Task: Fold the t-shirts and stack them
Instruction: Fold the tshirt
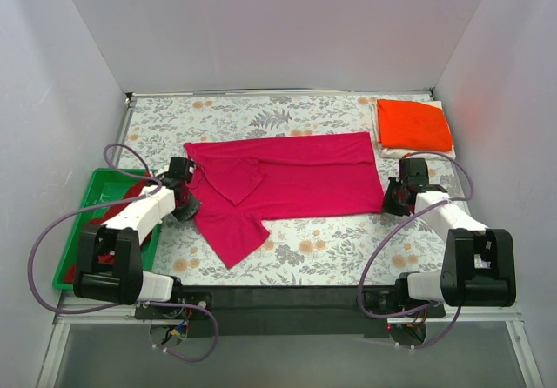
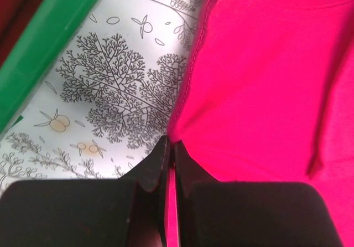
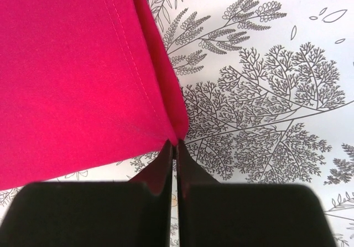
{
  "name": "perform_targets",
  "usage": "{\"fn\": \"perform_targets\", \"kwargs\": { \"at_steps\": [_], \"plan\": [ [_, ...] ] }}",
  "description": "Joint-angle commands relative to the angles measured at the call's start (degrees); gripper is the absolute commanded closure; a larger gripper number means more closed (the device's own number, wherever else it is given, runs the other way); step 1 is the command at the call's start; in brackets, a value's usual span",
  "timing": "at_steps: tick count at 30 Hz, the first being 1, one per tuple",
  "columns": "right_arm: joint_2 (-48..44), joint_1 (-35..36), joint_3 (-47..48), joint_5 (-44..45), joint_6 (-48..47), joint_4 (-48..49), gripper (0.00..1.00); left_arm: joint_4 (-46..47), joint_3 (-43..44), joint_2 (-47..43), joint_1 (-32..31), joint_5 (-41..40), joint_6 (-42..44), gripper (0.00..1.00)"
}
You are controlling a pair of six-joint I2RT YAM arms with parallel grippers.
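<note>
The magenta-pink t-shirt [image 1: 296,179] lies partly folded across the middle of the table, one sleeve trailing toward the front. My left gripper [image 1: 184,198] is shut on its left edge; in the left wrist view [image 2: 171,145] pink cloth [image 2: 265,81] runs between the jaws. My right gripper [image 1: 393,200] is shut on the shirt's right hem corner [image 3: 176,132], the fingertips pinched at the corner in the right wrist view [image 3: 174,144]. An orange-red t-shirt [image 1: 413,123] lies folded on a white one [image 1: 409,152] at the back right. A darker red shirt [image 1: 104,217] sits in the green tray.
The green plastic tray [image 1: 83,223] stands at the left edge of the table, its rim also in the left wrist view [image 2: 38,53]. The floral tablecloth [image 1: 331,244] covers the table. White walls enclose the back and both sides.
</note>
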Motion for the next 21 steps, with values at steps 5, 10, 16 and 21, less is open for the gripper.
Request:
{"fn": "perform_targets", "kwargs": {
  "at_steps": [5, 10, 16, 21],
  "plan": [
    [1.3, -0.4, 9.3, 1.7, -2.4, -5.6, 0.99, -4.7, 8.1, -2.3, 1.0, -0.8, 0.0, 1.00],
    [6.1, -0.4, 17.1, 1.0, -3.6, -8.1, 0.99, -6.2, 12.4, 0.5, 2.1, 1.0, 0.4, 1.00],
    [13.4, -0.4, 25.7, -0.4, -4.6, -11.5, 0.99, -7.7, 18.0, 4.7, 3.4, 2.9, 1.5, 1.00],
    [18.6, -0.4, 30.4, -1.8, -5.3, -12.5, 0.99, -7.7, 21.3, 8.7, 5.3, 3.5, 2.7, 1.00]
  ]
}}
